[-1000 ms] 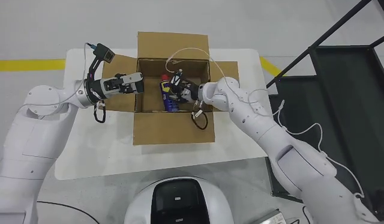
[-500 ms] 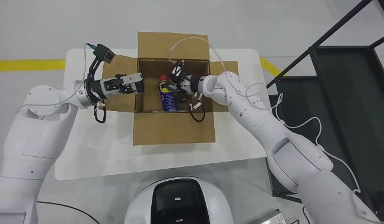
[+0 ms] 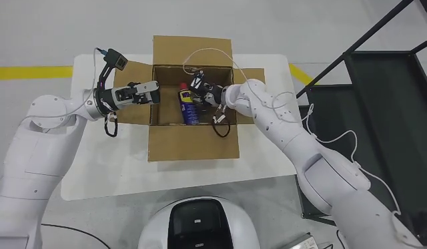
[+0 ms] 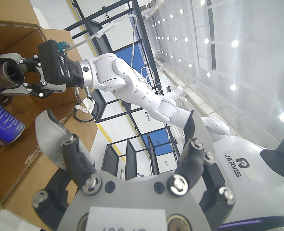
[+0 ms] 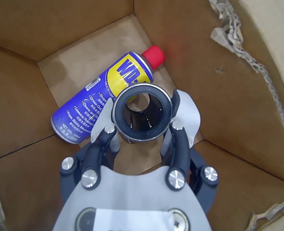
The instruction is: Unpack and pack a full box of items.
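Note:
An open cardboard box (image 3: 192,142) sits on the white table (image 3: 267,162). On its floor lies a blue and yellow spray can (image 3: 187,105) with a red cap (image 5: 153,56). My right gripper (image 3: 200,87) is inside the box, just above the can (image 5: 101,94), shut on a hollow metal cylinder with a black rim (image 5: 142,114). The left wrist view shows that cylinder (image 4: 4,75) held roughly upright over the can (image 4: 2,121). My left gripper (image 3: 152,92) hangs open at the box's left wall, over the left flap, with nothing between its fingers (image 4: 48,121).
The box's four flaps are folded outward; the inner walls (image 5: 228,73) have torn edges. A black metal rack (image 3: 373,82) stands off the table's right side. Bare table surface lies in front of and left of the box.
My right gripper has moved toward the box's far wall with the cylinder in it, uncovering more of the spray can. The left arm has not moved.

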{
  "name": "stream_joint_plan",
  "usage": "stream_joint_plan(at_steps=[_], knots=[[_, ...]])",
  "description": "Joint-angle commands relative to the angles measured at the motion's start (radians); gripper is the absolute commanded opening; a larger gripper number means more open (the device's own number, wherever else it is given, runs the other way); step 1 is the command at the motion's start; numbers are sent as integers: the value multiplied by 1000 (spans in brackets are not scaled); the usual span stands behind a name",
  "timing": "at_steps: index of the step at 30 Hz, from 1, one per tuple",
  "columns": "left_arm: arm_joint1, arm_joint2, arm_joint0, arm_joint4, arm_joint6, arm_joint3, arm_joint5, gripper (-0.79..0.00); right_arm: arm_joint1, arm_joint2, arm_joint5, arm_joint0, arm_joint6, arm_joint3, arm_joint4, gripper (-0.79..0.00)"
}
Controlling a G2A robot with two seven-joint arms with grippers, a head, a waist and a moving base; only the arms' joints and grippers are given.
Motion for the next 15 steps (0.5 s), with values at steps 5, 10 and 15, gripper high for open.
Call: stream_joint_plan(at_steps=[5,10,15], knots=[[0,0,0,0,0,0,0,0,-14,-4,3,8,12,22,8,0],[0,0,0,0,0,0,0,0,-12,19,4,8,-19,29,17,0],[0,0,0,0,0,0,0,0,15,83,-22,-16,-78,-35,37,0]])
